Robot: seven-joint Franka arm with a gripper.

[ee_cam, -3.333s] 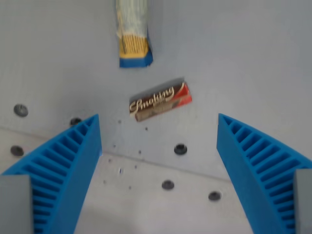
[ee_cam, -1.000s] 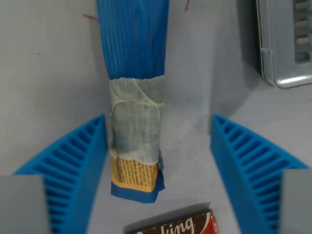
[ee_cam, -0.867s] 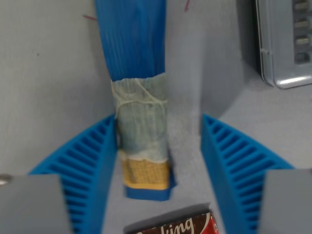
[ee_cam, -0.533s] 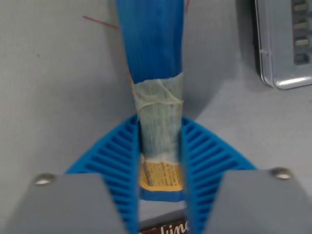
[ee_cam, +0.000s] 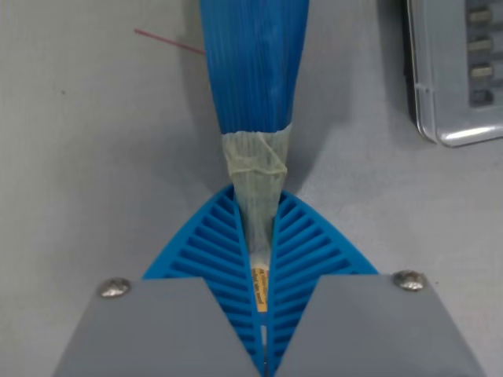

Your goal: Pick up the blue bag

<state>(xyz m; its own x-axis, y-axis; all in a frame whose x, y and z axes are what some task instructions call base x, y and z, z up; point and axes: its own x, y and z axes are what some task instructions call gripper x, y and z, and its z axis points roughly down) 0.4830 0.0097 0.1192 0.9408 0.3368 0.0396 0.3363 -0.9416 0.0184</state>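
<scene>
The blue bag [ee_cam: 253,67] is a long, narrow ribbed packet running from the top of the wrist view down to its middle, with a pale taped band around its lower part and a yellow label end. My gripper [ee_cam: 259,228] is shut on the bag's taped lower end, squeezing it flat between the two blue ribbed fingers [ee_cam: 216,251]. A sliver of the yellow label shows in the gap between the fingers. The bag's lowest end is hidden behind the fingers and the grey finger mounts.
A silver device with buttons [ee_cam: 456,71] lies on the grey table [ee_cam: 86,157] at the wrist view's upper right. A thin red line [ee_cam: 165,41] marks the surface to the left of the bag.
The fingers have come together from wide open on both sides of the bag to tight on its taped end. The brown packet below has dropped out of view.
</scene>
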